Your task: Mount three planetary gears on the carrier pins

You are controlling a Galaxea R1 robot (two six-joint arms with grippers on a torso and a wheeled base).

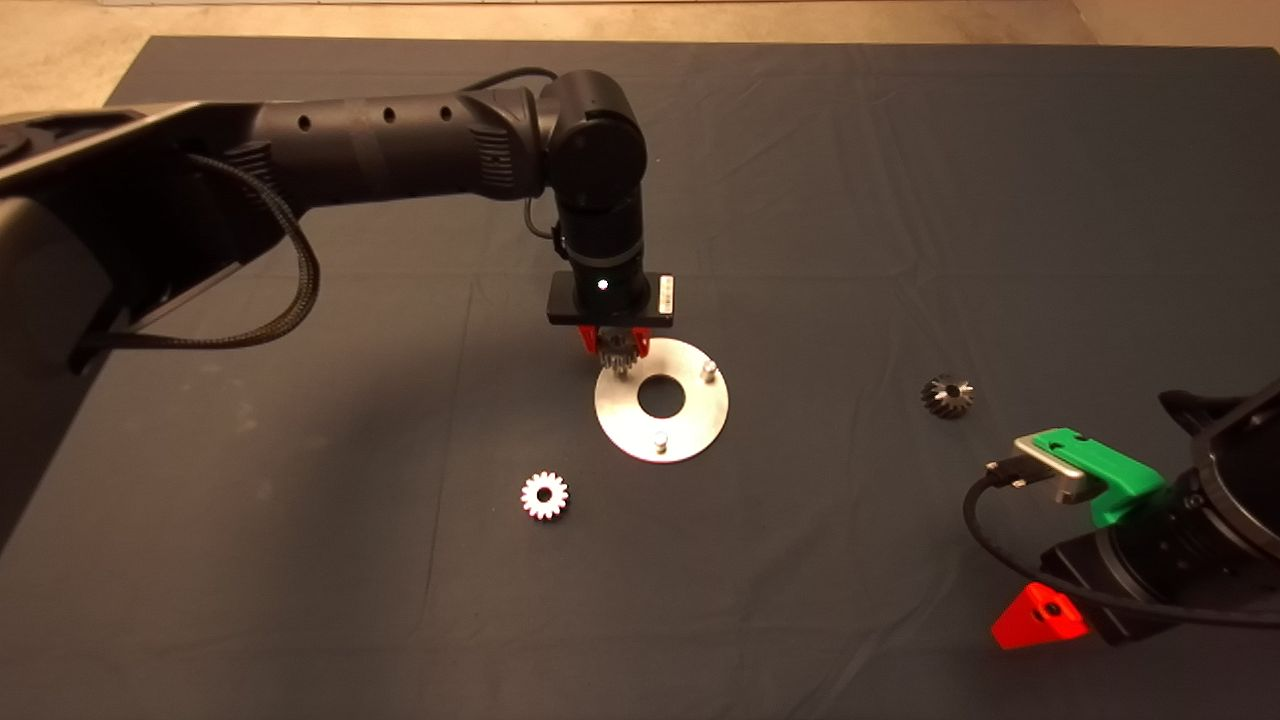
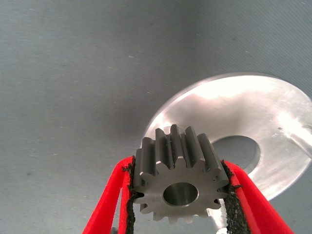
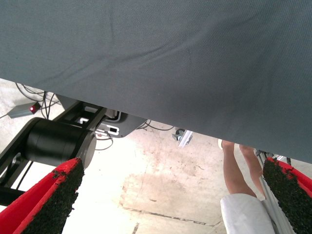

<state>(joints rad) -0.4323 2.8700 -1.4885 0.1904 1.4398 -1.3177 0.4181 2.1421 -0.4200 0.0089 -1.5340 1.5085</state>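
Dark mat covers tabletop; a gear is clamped by left hand over plate. Right hand, gaping wide, is parked; a person's legs seen only there.

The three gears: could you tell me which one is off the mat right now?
The gear clamped in the left gripper, above the plate's edge. The bright gear and the dark gear both lie on the mat.
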